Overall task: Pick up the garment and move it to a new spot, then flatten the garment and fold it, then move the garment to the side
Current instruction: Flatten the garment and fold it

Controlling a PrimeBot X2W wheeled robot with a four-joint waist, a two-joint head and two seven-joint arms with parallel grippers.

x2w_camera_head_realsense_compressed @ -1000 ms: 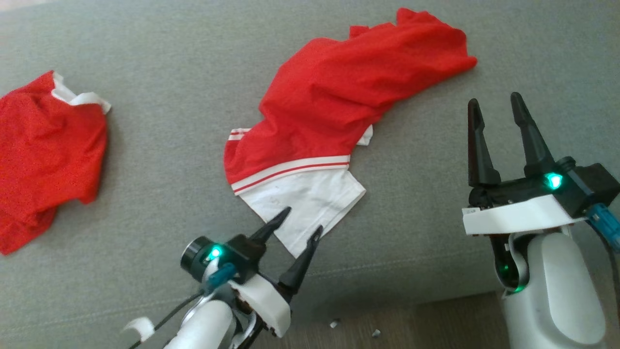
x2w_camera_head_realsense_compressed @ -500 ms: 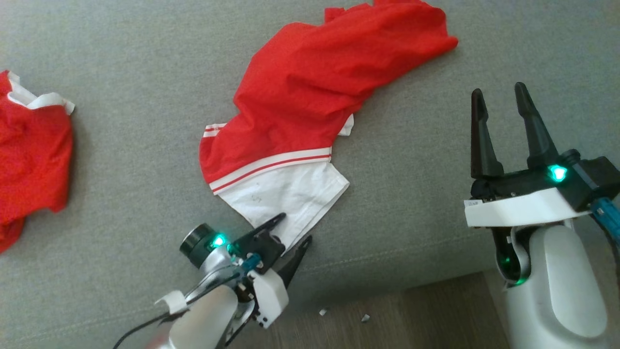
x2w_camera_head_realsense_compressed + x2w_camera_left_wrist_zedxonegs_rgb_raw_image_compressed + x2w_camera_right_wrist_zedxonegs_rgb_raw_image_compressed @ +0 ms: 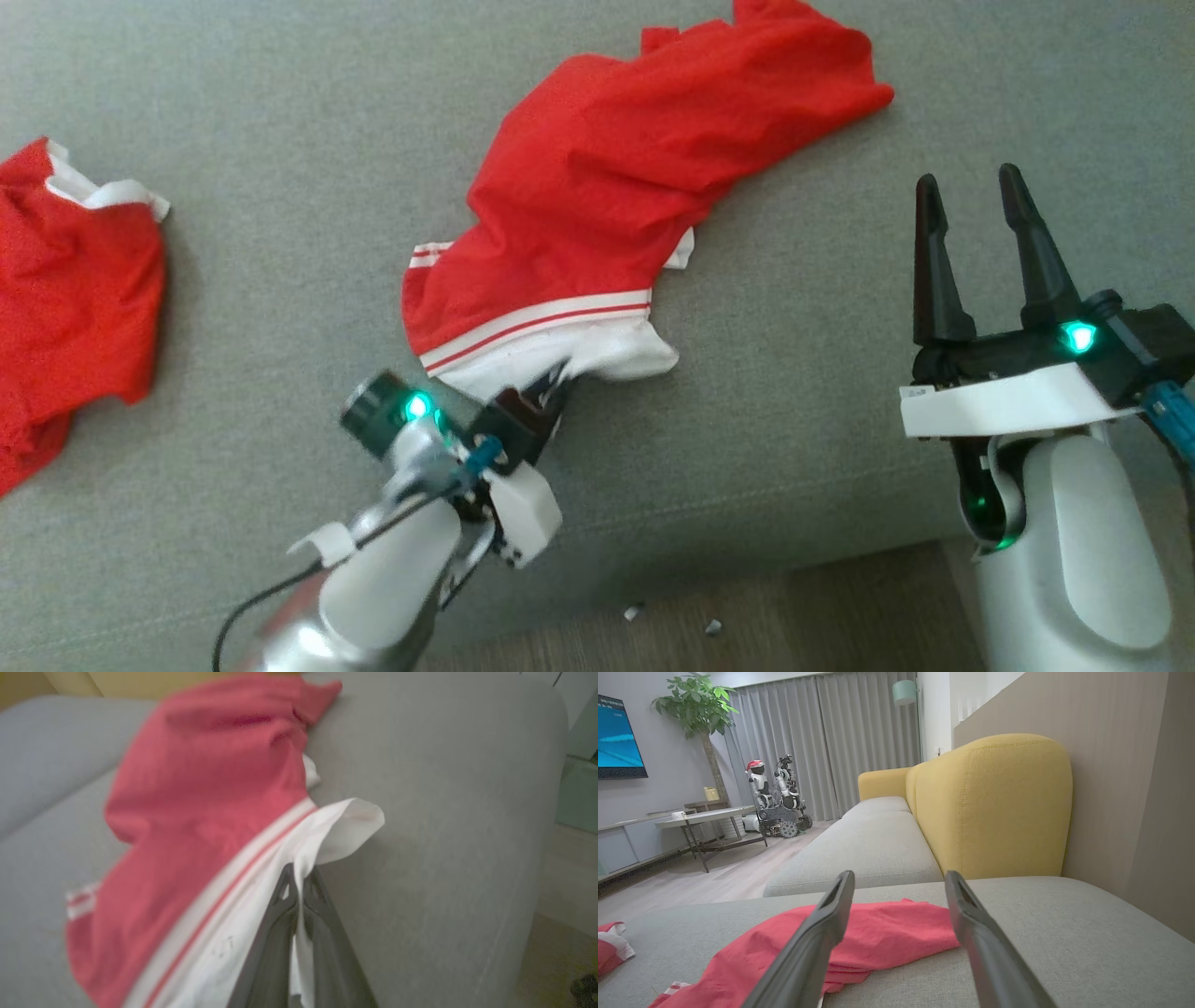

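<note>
A red garment [image 3: 635, 177] with a white striped sleeve lies crumpled on the grey sofa seat [image 3: 299, 280]. My left gripper [image 3: 558, 381] is shut on the white sleeve's edge, which bunches up around the fingers. In the left wrist view the left gripper [image 3: 299, 882] pinches a fold of white cloth of the garment [image 3: 210, 788]. My right gripper [image 3: 971, 196] stands open to the right of the garment, above the seat, holding nothing. The right wrist view shows the right gripper [image 3: 899, 882] open, with the garment [image 3: 878, 938] beyond its fingers.
A second red and white garment [image 3: 75, 289] lies at the far left of the seat. The seat's front edge and wood floor [image 3: 747, 625] run along the bottom. A yellow backrest [image 3: 994, 807] rises behind the seat. Free grey seat lies between the two garments.
My left gripper has moved forward onto the white sleeve and shut on it, bunching the cloth. The right gripper stays open. The camera has shifted slightly.
</note>
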